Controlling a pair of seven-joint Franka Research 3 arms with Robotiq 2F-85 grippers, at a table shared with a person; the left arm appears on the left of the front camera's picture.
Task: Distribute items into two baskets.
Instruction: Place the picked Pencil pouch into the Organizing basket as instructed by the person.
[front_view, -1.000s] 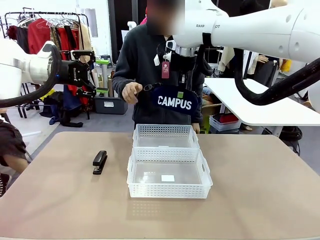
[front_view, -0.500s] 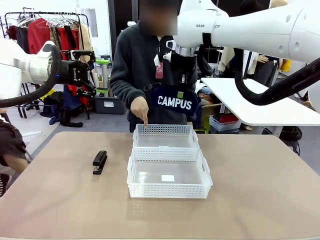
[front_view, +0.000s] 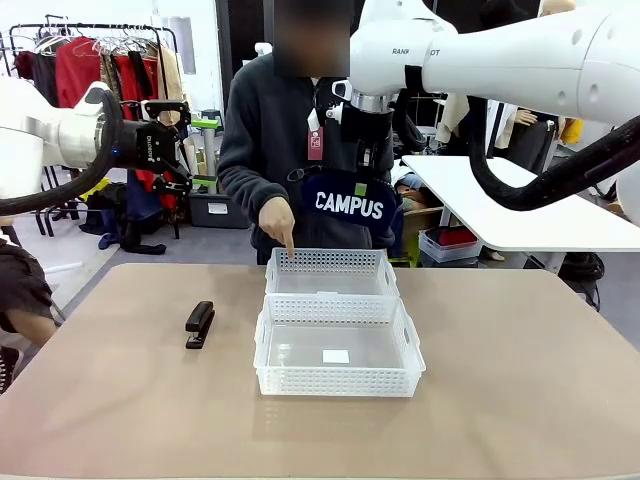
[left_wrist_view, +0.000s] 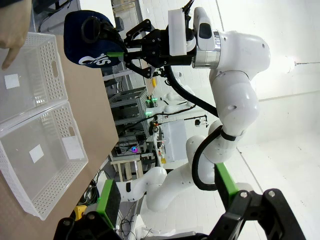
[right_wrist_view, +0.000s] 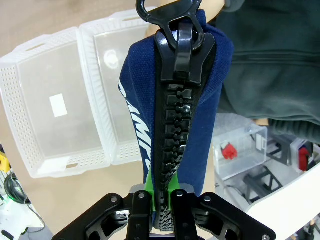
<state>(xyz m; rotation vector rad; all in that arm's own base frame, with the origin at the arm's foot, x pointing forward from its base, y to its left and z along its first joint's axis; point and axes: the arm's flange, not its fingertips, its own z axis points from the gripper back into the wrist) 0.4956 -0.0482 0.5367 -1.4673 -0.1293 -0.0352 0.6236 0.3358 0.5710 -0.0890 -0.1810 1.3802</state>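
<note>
Translucent-white lattice plastic basket (front_view: 335, 381) with a white sticker (front_view: 336, 356) sits nearest on the tan desk (front_view: 520, 380). A small black stapler (front_view: 199, 323) lies to its left. The matching basket (front_view: 330, 260) stands just behind, and a person's hand (front_view: 277, 216) points at its rim. Above it, the right arm's jaws clamp the navy-blue soft "CAMPUS" zip pouch (front_view: 350, 203). The left arm's jaws gape wide, raised at left.

The front camera looks across the table (front_view: 520, 400) at the person (front_view: 270, 120) beyond, the left wrist camera, rolled sideways, views the right arm (left_wrist_view: 235, 75) from well off, and the right wrist camera looks down close along the pouch (right_wrist_view: 210, 90); all share the two baskets (front_view: 338, 381).
</note>
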